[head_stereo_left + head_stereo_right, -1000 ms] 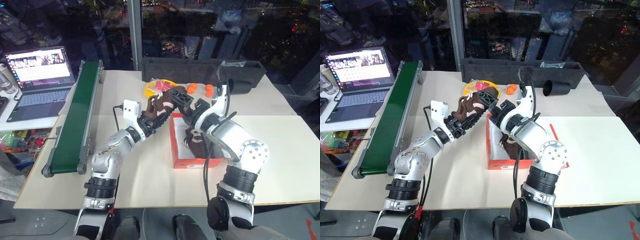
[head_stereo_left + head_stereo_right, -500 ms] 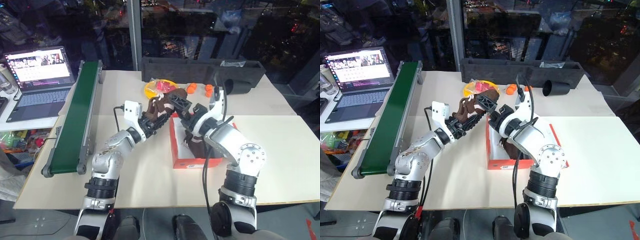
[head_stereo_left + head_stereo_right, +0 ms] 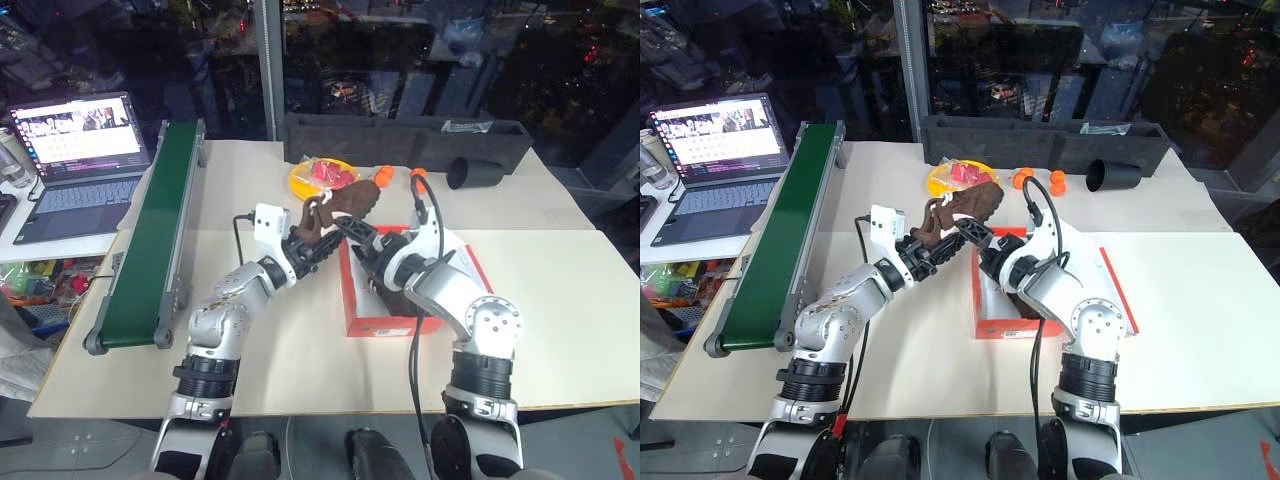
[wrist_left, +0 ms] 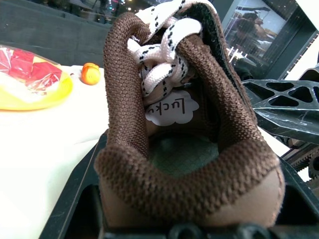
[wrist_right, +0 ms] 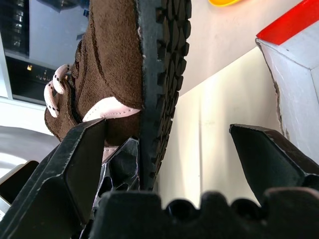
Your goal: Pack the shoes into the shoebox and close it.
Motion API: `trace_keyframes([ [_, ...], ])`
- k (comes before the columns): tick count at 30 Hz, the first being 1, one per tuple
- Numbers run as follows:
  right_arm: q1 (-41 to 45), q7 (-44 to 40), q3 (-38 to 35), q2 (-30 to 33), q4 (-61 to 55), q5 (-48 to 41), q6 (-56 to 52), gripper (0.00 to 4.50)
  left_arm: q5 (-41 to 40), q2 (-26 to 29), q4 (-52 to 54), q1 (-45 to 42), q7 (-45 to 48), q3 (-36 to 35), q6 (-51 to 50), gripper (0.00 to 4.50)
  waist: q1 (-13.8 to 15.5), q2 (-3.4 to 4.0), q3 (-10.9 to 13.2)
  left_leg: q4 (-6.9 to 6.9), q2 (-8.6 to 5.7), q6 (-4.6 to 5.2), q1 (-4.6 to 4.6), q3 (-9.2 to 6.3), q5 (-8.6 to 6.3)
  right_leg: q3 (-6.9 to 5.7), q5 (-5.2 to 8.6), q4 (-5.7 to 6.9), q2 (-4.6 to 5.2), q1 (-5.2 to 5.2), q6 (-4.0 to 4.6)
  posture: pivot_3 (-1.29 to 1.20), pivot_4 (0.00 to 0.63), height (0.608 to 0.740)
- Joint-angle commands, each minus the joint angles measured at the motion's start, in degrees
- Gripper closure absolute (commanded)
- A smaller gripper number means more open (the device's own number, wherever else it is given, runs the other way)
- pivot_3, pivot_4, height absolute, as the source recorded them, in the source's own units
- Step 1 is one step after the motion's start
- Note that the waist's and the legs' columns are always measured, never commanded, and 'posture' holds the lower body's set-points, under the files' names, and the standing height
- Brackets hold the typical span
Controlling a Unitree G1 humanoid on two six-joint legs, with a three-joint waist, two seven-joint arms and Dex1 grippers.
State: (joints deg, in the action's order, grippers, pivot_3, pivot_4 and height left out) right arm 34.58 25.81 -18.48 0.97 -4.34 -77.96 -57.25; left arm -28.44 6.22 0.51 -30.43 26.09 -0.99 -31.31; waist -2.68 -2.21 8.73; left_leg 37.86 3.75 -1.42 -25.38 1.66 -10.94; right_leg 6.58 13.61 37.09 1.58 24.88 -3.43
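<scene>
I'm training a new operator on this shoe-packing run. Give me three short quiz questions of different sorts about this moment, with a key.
1. True or false: the left claw holds a brown shoe in the air.
2. What is the right claw doing? A) gripping the shoebox lid B) standing open beside the held shoe C) resting on the laptop
3. Fill in: a second shoe lies inside the ____.

Key: 1 true. 2 B. 3 shoebox.
</scene>
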Motion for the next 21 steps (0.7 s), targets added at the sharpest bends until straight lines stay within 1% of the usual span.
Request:
trace_keyframes([
  [1,1.47,0.51,-0.63,0.16,-0.83,-0.21,3.09,1.02,-1.04,-0.37,4.42,-1.29,1.50,0.88,0.80,1.89,0.03,0.00,0.00,0.00,0.00,0.00,0.00,0.00,0.00,0.00,0.00,0.00,0.00,0.00,0.00,0.00,0.150,0.713],
  [8,1.50,0.49,0.00,0.35,-1.63,-0.73,4.13,3.33,-0.41,0.29,4.29,-1.20,1.87,1.42,1.08,1.89,0.04,0.00,0.00,0.00,0.00,0.00,-0.01,0.00,0.00,0.00,0.00,-0.01,0.00,0.00,0.00,0.00,0.150,0.713],
  [10,1.69,-0.15,0.54,0.60,-2.05,-0.23,4.26,3.92,0.01,0.42,4.18,-1.18,1.69,1.61,1.54,1.89,0.04,0.00,0.00,0.00,0.00,0.00,-0.01,0.00,0.00,0.00,0.00,-0.01,0.00,0.00,0.00,0.00,0.150,0.713],
  [11,1.78,-0.55,0.78,0.58,-2.34,-0.15,4.40,4.12,0.48,0.55,4.02,-1.22,1.51,1.80,1.90,1.89,0.03,0.00,0.00,0.00,0.00,0.00,0.00,0.00,0.00,0.00,0.00,0.00,0.00,0.00,0.00,0.00,0.150,0.713],
  [19,2.52,-2.46,1.61,0.30,-4.20,1.45,7.60,4.12,3.80,1.48,3.29,-1.18,1.58,3.30,4.62,1.89,0.05,0.00,0.00,0.00,0.00,0.00,-0.01,0.00,0.00,0.00,0.00,-0.01,0.00,0.00,0.00,0.00,0.150,0.713],
  [21,3.14,-2.71,1.20,0.26,-4.90,4.50,11.00,4.13,6.63,2.94,3.04,-0.83,2.80,5.48,6.47,1.00,0.05,0.00,0.00,0.00,0.00,0.00,-0.01,0.00,0.00,0.00,0.00,-0.01,0.00,0.00,0.00,0.00,0.150,0.713],
])
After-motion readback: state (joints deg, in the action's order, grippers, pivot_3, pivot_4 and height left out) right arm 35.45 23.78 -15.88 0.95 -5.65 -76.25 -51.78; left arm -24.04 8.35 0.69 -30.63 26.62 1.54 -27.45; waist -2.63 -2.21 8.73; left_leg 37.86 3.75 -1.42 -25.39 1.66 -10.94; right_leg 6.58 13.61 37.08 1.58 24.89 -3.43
